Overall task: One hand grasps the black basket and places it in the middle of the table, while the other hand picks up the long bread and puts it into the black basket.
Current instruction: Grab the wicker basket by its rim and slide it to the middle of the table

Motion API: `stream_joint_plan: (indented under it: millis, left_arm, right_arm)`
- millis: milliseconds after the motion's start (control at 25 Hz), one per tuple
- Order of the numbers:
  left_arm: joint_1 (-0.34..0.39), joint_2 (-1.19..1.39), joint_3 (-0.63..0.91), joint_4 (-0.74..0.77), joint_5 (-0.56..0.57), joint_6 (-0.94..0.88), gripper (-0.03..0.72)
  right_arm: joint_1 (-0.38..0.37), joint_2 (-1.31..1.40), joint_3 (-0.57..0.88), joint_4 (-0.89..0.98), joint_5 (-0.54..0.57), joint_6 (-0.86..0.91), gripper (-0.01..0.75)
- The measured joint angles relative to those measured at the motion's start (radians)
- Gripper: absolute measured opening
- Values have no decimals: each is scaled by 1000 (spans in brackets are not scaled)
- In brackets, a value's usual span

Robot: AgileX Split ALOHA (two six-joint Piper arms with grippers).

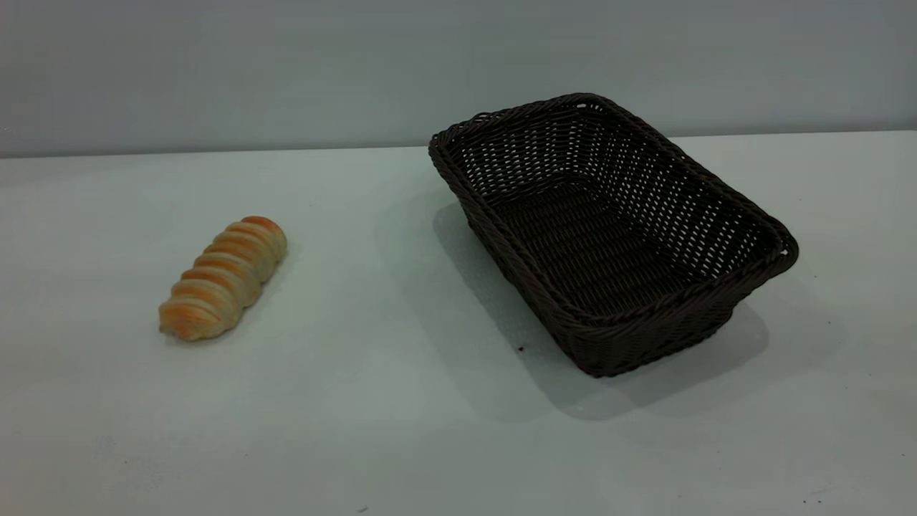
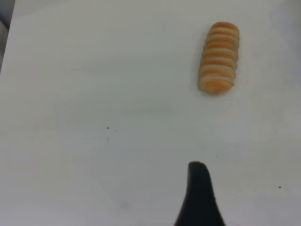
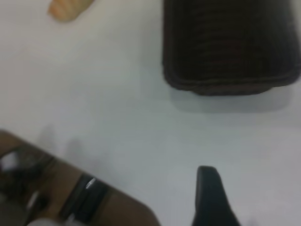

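A: Where are the objects?
B: The black basket (image 1: 609, 236) sits empty at the table's (image 1: 358, 401) right; the long bread (image 1: 223, 278) lies well apart, left

A: And the grippers?
B: Only one fingertip of each shows above the table, so I cannot tell their opening; neither holds anything

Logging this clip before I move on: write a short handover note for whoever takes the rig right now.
Left gripper: above the bare table, short of the long bread, holding nothing; only one finger shows.
Right gripper: above the table, short of the black basket, holding nothing; only one finger shows.
Long bread lies on the table at the exterior view's left. Black basket sits upright and empty, right of centre.
Done: nothing.
Left: move the basket to the middle, then put the bread into it.
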Motion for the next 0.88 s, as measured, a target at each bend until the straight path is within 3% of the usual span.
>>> stream_joint_plan:
  millis: [200,520,880]
  left_arm:
    - [0,116,-16,0,-26,-1,586]
    - [0,145,-16,0,-58,-1,586]
    - [0,146,-16,0,-60,-1,586]
  right_arm:
    - [28,289,-43,66,-47,-98,487]
    - [261,659,-110,35,-286,-24,487]
    - [273,878,-134,83,-387,317,487]
